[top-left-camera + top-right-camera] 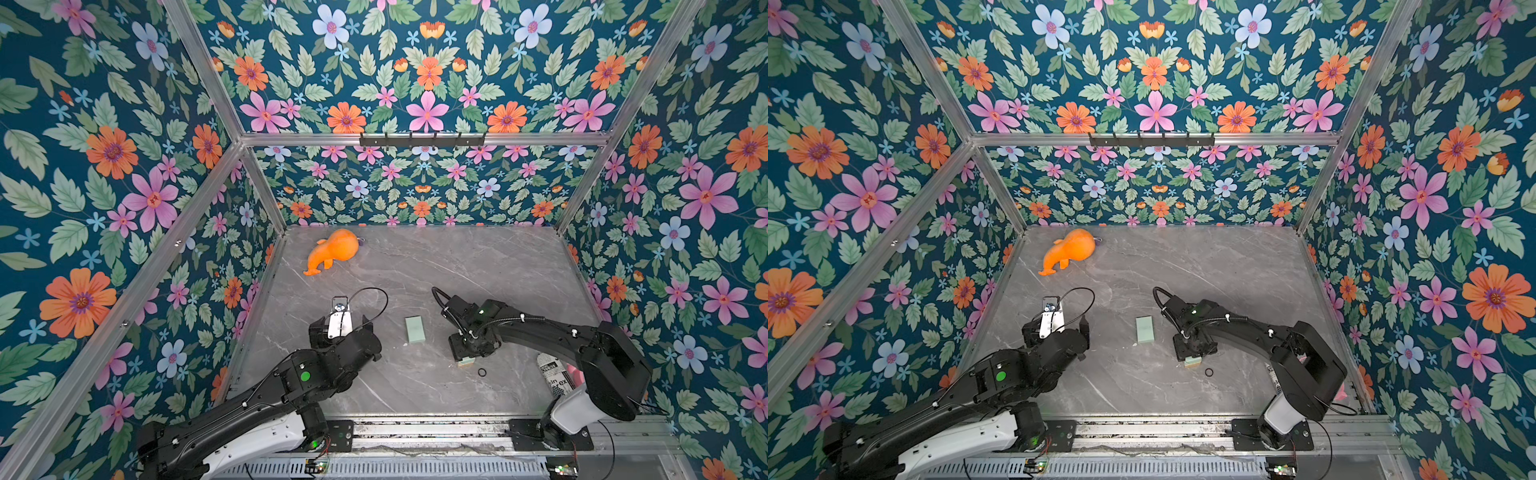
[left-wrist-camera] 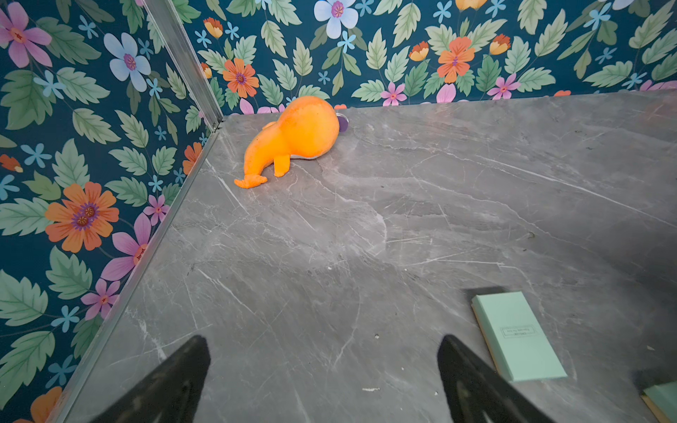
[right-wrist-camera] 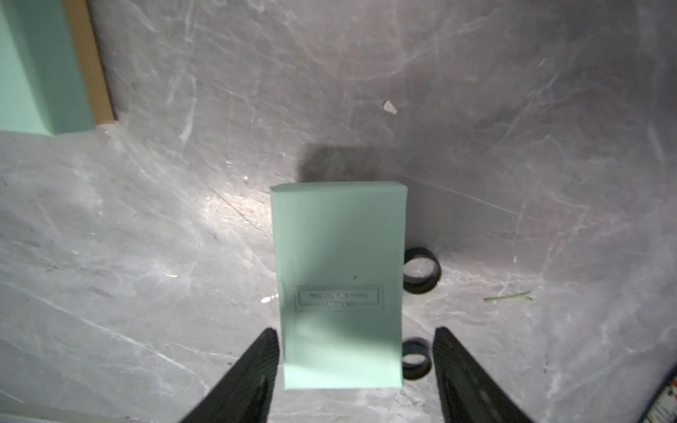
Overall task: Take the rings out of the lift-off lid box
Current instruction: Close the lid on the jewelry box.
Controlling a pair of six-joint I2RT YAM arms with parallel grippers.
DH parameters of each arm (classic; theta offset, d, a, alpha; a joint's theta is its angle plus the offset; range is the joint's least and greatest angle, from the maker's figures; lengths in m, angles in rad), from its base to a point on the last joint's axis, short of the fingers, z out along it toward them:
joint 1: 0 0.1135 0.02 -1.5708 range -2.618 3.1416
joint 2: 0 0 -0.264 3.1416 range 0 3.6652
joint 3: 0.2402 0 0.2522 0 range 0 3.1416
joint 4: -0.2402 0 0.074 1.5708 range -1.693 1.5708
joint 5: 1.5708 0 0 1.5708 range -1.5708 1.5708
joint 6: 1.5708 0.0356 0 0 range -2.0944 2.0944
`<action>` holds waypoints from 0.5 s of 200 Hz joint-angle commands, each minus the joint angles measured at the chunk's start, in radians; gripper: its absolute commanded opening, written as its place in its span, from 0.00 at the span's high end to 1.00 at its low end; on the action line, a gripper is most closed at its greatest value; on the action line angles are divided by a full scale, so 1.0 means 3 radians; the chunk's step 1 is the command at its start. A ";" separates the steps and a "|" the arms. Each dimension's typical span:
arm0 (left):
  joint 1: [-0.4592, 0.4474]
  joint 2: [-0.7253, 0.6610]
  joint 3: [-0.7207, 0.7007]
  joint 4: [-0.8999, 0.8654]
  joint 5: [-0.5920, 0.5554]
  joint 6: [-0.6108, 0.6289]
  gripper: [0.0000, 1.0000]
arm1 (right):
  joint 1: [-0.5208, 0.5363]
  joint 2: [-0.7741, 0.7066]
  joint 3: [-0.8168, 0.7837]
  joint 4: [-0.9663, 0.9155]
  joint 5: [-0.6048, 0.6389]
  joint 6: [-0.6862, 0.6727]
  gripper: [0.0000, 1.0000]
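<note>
The lift-off lid box is in two mint-green halves; I cannot tell which is the lid. One labelled half [image 3: 339,285] lies between the jaws of my right gripper [image 3: 355,329], which is open. Its left finger is close to the half's edge, and a gap shows on the other side. Two black rings lie on the table beside that half, one [image 3: 415,359] in this gap and one [image 3: 421,270] farther out. In both top views one ring [image 1: 481,372] [image 1: 1209,372] shows. The other half [image 1: 415,329] [image 2: 518,335] lies between the arms. My left gripper [image 2: 322,338] is open and empty.
An orange plush toy [image 1: 332,250] [image 2: 293,137] lies at the back left of the grey marble table [image 1: 478,266]. A white printed tube [image 1: 550,374] lies by the right arm's base. Floral walls close in three sides, with a hook rail [image 1: 422,139] high on the back one.
</note>
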 commanded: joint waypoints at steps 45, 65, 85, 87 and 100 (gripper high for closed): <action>0.0003 0.0361 0.0063 -0.0116 0.0249 -0.0186 0.00 | 0.0002 0.0056 0.0073 -0.0038 -0.0034 -0.0080 0.33; -0.0006 0.0391 -0.0031 -0.0007 0.0490 -0.0270 0.00 | 0.0004 0.0085 0.0074 -0.0058 0.0025 -0.0095 0.35; -0.0029 0.0317 -0.0179 0.0223 0.0710 -0.0326 0.01 | 0.0002 0.0111 0.0067 -0.0048 0.0022 -0.0112 0.36; -0.0035 0.0310 -0.0191 0.0243 0.0731 -0.0334 0.01 | 0.0004 0.0111 0.0063 -0.0047 0.0022 -0.0115 0.36; -0.0063 0.0251 -0.0272 0.0399 0.0880 -0.0369 0.01 | 0.0002 0.0107 0.0055 -0.0046 0.0030 -0.0126 0.35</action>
